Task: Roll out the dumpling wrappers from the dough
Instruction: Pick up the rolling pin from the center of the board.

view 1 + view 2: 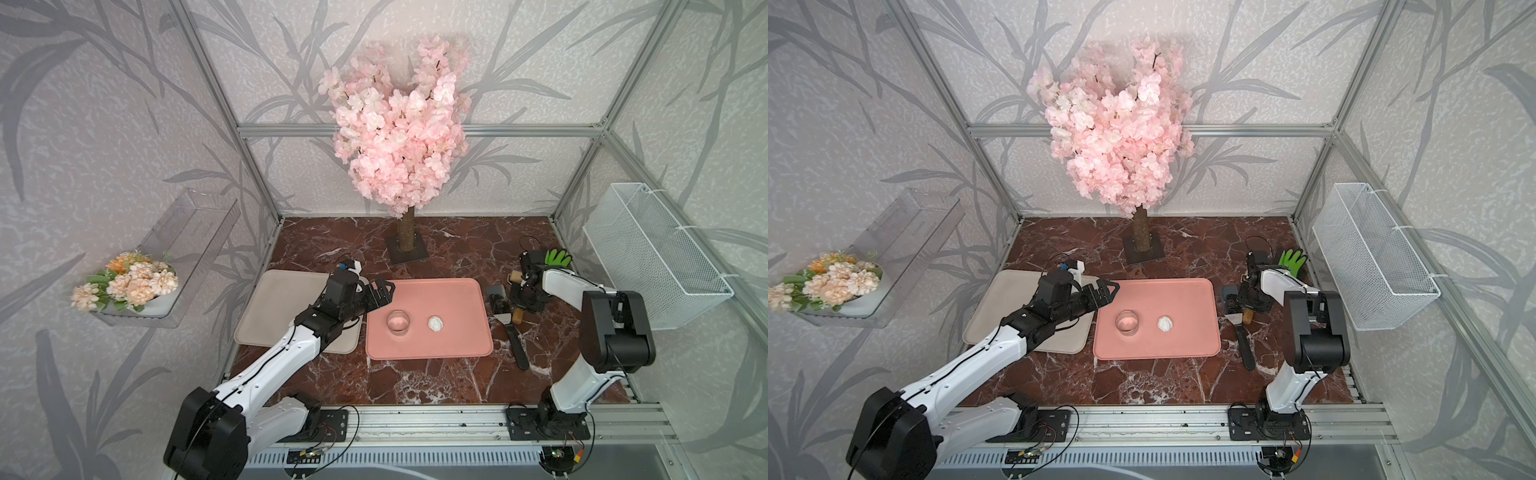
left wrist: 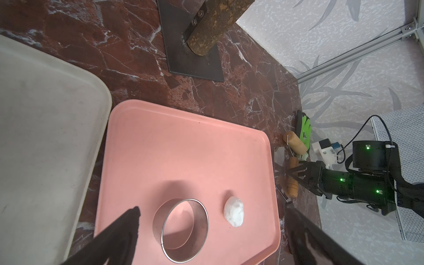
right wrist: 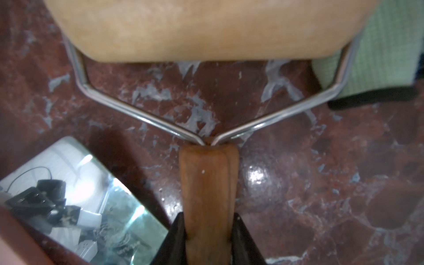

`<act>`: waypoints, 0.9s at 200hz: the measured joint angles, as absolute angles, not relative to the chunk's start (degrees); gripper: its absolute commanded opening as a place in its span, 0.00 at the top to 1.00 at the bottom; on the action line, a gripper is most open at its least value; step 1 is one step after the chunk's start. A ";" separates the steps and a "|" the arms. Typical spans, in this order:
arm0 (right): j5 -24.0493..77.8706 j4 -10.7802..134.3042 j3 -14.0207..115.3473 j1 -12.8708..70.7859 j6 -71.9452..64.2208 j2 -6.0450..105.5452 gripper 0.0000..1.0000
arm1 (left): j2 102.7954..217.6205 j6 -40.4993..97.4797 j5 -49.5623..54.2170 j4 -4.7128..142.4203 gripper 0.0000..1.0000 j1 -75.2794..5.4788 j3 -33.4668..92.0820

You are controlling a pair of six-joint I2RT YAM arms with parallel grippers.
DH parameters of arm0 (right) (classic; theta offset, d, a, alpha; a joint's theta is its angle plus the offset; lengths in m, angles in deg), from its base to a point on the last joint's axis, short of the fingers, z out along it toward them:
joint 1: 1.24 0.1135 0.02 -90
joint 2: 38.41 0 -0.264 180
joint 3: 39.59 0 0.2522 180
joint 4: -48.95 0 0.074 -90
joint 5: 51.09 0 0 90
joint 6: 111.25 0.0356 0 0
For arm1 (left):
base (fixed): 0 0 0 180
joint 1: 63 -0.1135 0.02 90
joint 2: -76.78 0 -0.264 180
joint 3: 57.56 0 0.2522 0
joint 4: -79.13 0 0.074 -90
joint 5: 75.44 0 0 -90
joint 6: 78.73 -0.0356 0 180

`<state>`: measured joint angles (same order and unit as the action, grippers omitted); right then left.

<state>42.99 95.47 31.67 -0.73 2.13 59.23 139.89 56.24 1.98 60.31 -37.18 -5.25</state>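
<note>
Jaws of the right gripper (image 3: 209, 218) press against both sides of the brown wooden handle of the rolling pin (image 3: 206, 179), grasping it near its end at the bottom centre of the right wrist view. The pale roller fills the top of that frame, joined to the handle by a bent wire fork. A shiny scraper blade (image 3: 80, 195) lies just beside the handle at lower left, and a green glove (image 3: 371, 57) sits by the roller's end at upper right. With the grip so far from the heavy roller, the pin may droop or swing when lifted, and the fork could snag the glove or knock the scraper. In a top view, the left gripper (image 1: 384, 291) hangs wide open and empty over the upper left corner of the pink tray (image 1: 457, 299). The dough (image 1: 435, 323), a lumpy white ball, rests right of centre on the tray, near the ring cutter (image 1: 397, 321) but apart from it. A tilted pin could shove the ball into the cutter, or the soft dough could cling to the roller.
</note>
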 measured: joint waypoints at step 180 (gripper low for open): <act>31.25 99.44 33.24 23.64 -10.13 31.12 0.92 | 143.26 52.18 -16.27 63.26 0.11 -37.18 4.76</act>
<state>31.25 99.44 33.24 23.64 -10.13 31.12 143.26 52.18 -16.27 63.26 -37.18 4.76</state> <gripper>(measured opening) 0.301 0.871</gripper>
